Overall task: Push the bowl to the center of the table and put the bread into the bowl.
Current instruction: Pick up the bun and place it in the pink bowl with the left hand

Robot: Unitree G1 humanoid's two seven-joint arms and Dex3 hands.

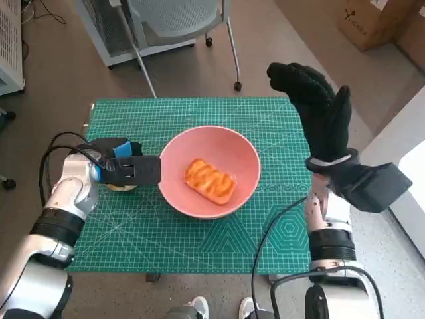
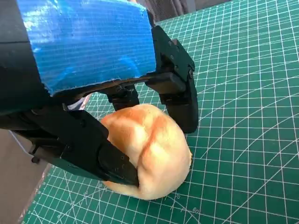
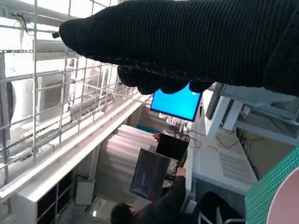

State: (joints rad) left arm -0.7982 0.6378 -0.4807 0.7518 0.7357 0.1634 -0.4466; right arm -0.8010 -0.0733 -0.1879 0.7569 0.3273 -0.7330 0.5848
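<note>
Seen from above: a green cutting mat (image 1: 199, 232) covering a small table, with a pink bowl (image 1: 171, 157) near its centre. Inside the bowl, one piece of glazed, golden bread (image 1: 210, 181), lying flat. Just left of the bowl, the left hand (image 1: 127, 170), black with blue tape, held low over the mat, fingers pointing toward the bowl's rim. Under that hand, a second bread roll (image 2: 148, 150), round and pale gold, resting on the mat and gripped between black fingers (image 2: 180, 88) on both sides. Pale left forearm stretching in from the lower left. On the right, the right hand (image 1: 319, 109) in its black knitted glove raised well above the table's far right corner, fingers loosely spread and upright, holding nothing. Beyond the table, an office chair (image 1: 179, 20).
</note>
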